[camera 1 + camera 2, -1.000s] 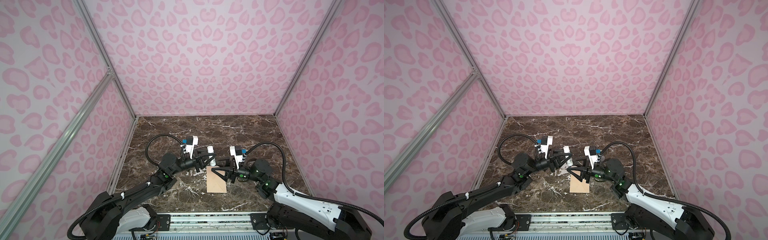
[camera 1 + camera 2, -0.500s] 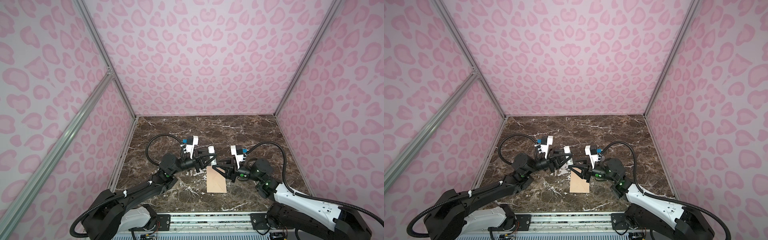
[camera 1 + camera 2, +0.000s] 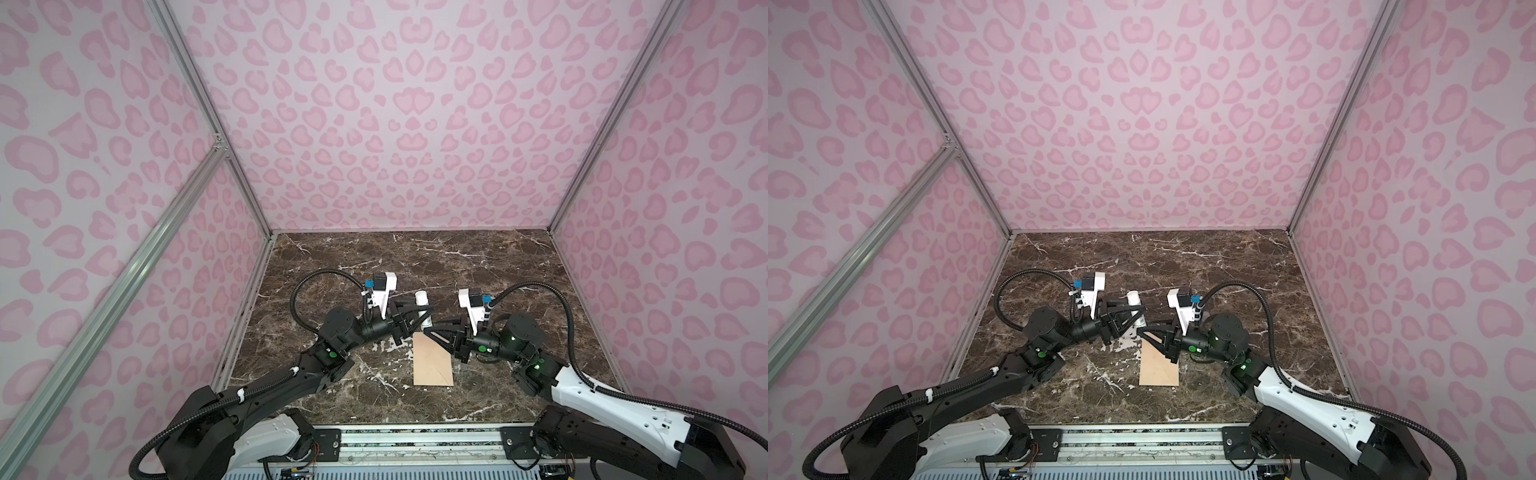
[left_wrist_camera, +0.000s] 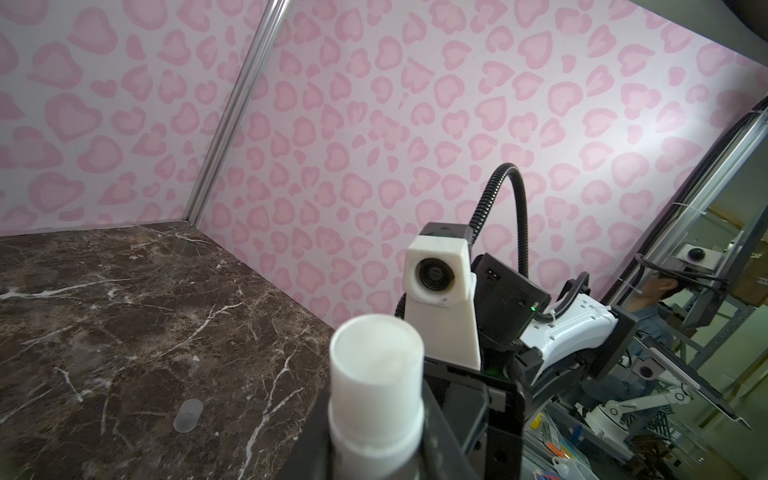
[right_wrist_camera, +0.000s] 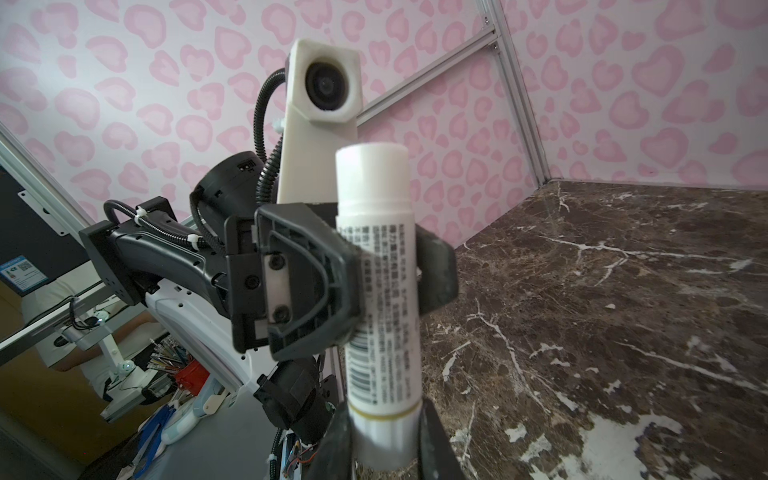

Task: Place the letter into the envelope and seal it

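Note:
The peach-tan envelope (image 3: 432, 361) (image 3: 1158, 365) lies flat on the marble table near the front, a diagonal seam showing. No letter is in view. Just behind the envelope, a white glue stick (image 3: 421, 300) (image 3: 1133, 298) (image 4: 376, 374) (image 5: 378, 291) stands upright above the table. My left gripper (image 3: 428, 309) (image 3: 1140, 311) (image 4: 374, 457) (image 5: 353, 282) is shut on the stick's middle. My right gripper (image 3: 428, 328) (image 3: 1144, 332) (image 5: 382, 440) is shut on its lower end, one finger pressed against each side.
A small translucent cap (image 4: 188, 415) lies loose on the marble table (image 3: 457, 266). Pink patterned walls (image 3: 395, 124) close in the back and both sides. A metal rail (image 3: 415, 440) runs along the table's front edge.
My right gripper has moved in to the glue stick's lower end and its jaws have closed on it. The left arm has held the stick still.

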Tool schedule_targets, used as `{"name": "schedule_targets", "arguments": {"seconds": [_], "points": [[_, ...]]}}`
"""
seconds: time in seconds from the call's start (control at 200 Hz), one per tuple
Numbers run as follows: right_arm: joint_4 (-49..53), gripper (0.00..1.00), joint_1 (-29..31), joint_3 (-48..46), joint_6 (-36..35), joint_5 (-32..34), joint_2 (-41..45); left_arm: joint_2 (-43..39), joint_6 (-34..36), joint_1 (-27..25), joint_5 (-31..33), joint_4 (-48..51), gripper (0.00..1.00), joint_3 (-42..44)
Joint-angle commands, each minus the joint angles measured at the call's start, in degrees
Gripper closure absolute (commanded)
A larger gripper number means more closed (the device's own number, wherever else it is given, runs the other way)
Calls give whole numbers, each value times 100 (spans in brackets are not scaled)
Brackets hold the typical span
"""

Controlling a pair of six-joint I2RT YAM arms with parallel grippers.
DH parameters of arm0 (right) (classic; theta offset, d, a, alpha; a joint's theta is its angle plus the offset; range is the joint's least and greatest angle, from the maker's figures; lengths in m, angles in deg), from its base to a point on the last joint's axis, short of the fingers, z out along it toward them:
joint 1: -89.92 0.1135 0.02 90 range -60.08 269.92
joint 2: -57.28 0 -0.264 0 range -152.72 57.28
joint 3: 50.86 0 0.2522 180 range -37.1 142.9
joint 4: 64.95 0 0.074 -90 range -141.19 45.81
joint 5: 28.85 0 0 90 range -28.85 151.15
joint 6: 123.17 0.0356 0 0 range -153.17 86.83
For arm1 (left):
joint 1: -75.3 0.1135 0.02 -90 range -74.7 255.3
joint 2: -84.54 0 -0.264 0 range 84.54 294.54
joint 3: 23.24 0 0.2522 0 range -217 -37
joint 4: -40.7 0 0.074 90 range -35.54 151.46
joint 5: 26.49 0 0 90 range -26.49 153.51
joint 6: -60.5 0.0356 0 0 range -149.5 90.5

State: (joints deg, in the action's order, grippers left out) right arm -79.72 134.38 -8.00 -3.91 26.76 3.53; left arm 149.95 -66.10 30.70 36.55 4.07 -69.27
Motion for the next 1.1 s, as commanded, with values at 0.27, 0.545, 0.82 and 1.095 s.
{"name": "schedule_targets", "arguments": {"seconds": [0.27,0.545,0.82,1.095], "points": [[892,87,1168,461,-1250,2521,401,-238,320,-86,1273,959,96,151],[1087,88,2115,786,-2267,4371,220,57,220,-301,1639,882,96,51],[1223,86,2779,1112,-2925,5923,-137,174,153,-391,2031,995,96,44],[1589,84,3130,1518,-3172,6756,-654,123,353,-486,2294,1333,96,-27]]}}
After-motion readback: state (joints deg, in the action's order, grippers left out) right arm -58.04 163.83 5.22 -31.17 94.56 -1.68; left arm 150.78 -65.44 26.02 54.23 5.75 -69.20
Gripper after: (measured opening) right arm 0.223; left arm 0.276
